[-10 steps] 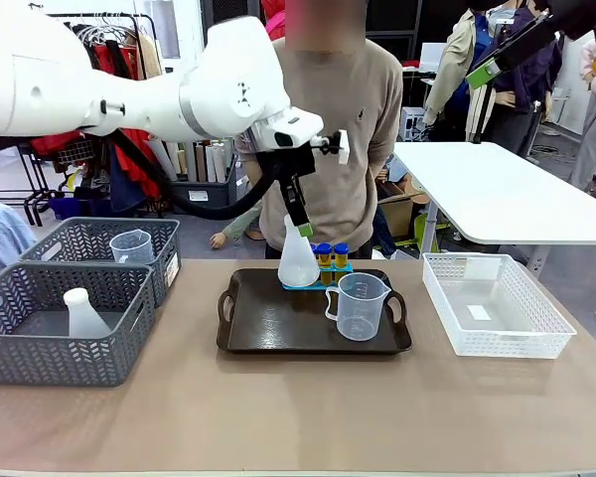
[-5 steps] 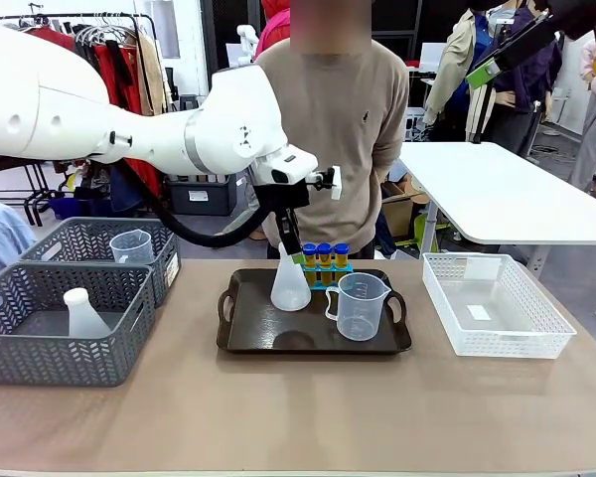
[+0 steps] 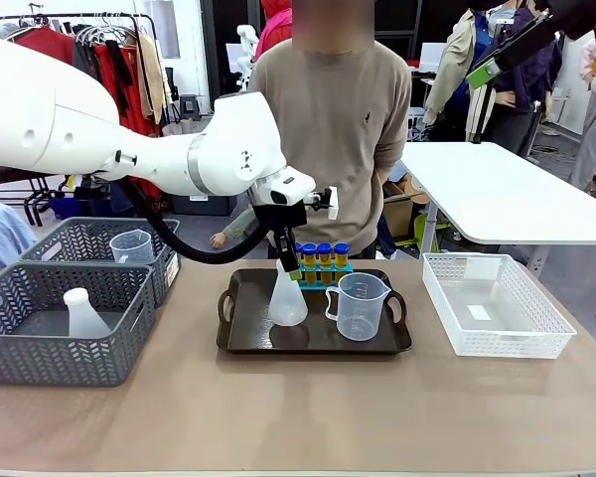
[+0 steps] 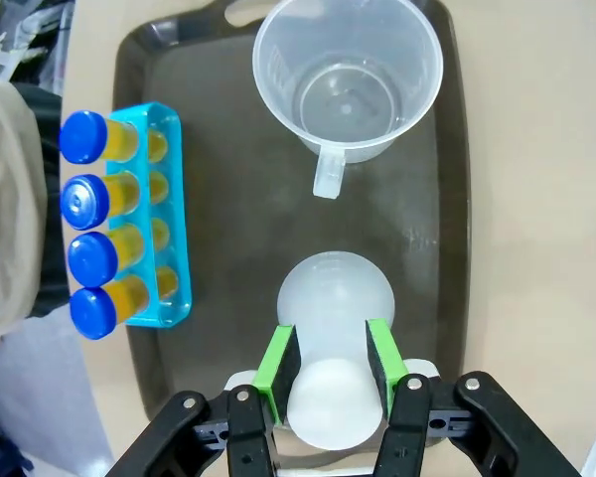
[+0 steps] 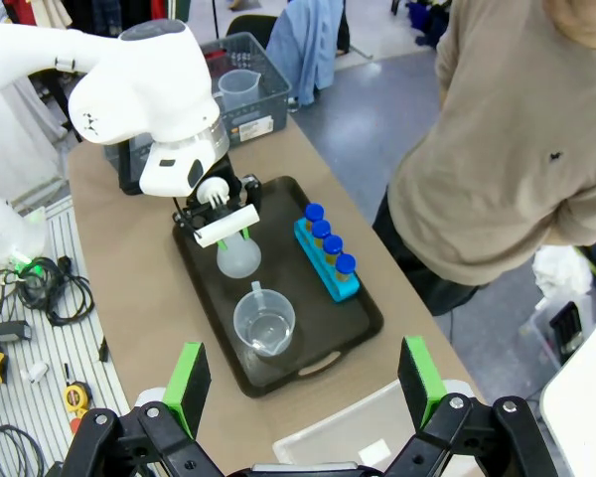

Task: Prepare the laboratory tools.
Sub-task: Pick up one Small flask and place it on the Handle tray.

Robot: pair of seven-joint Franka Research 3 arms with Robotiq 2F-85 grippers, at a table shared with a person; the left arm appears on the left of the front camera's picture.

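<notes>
Left arm [image 3: 288, 260] reaching over tray [image 3: 240, 338], wrist vertical, jaws clamped on flask [image 4: 333, 328] neck.

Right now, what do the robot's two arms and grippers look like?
The left arm is glossy white with rounded joints and a thick black cable looping beneath it. Its left gripper has black linked fingers with green pads, as does the right gripper. A white box-shaped camera module sits at the left wrist.

Upright white flask [image 3: 287, 303], clear jug [image 3: 361, 306], blue-capped amber tubes [image 3: 323, 260], all on tray
</notes>
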